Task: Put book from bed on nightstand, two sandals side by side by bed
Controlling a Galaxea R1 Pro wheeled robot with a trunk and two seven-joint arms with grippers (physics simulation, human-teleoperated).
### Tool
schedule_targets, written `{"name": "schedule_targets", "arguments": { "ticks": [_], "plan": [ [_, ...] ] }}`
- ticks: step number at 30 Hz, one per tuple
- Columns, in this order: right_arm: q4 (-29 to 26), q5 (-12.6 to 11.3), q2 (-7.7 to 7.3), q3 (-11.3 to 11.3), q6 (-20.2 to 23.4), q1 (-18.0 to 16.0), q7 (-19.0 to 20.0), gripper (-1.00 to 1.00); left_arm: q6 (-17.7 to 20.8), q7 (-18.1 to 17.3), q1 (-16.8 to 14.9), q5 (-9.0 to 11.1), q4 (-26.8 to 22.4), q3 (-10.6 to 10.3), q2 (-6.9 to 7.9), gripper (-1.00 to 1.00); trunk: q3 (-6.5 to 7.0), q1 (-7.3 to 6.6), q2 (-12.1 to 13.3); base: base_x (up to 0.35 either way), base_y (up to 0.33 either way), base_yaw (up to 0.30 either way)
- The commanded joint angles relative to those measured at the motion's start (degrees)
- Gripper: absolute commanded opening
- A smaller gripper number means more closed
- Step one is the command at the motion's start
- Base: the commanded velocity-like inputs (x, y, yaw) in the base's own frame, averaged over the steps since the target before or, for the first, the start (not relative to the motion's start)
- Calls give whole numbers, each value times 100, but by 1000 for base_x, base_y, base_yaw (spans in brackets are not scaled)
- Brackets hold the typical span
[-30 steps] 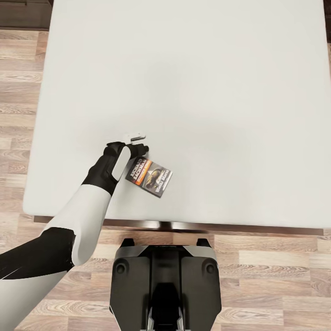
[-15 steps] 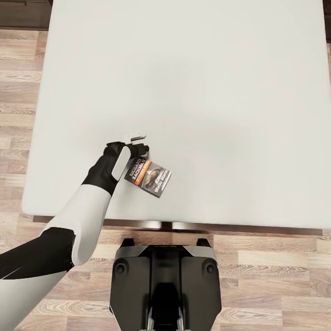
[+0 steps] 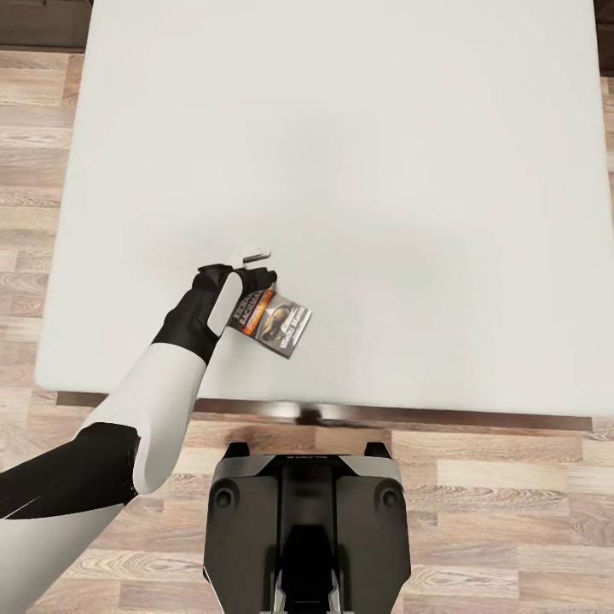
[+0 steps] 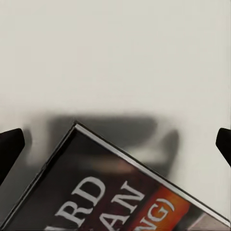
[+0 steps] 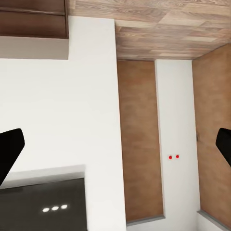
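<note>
left arm [image 3: 128, 426]: white shells, black joints | pincer [image 3: 253, 266]: black, black tips | base [image 3: 307, 529]: dark grey

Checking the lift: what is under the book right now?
Bare mattress with the book's shadow; the left claw covers one corner, so that spot is hidden.

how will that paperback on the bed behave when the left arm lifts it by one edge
The book looks thin, but it will probably stay flat and stiff. It seems small and likely light. The soft-looking mattress may let it slide if the left end effector nudges it.
</note>
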Motion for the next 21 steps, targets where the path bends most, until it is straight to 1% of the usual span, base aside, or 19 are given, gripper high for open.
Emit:
{"name": "schedule_targets", "arguments": {
  "ticks": [1, 21],
  "plan": [
    [17, 61, -5, -36, 8, -5, -31, 100, 18, 46, 3, 54, -6, -9, 0, 100, -3, 2, -6, -27, -22, 0],
    [20, 61, -6, -36, 9, -6, -31, 100, 9, 30, 27, 54, -22, -23, 0, 100, -3, 2, -6, -6, -5, 0]
  ]
}}
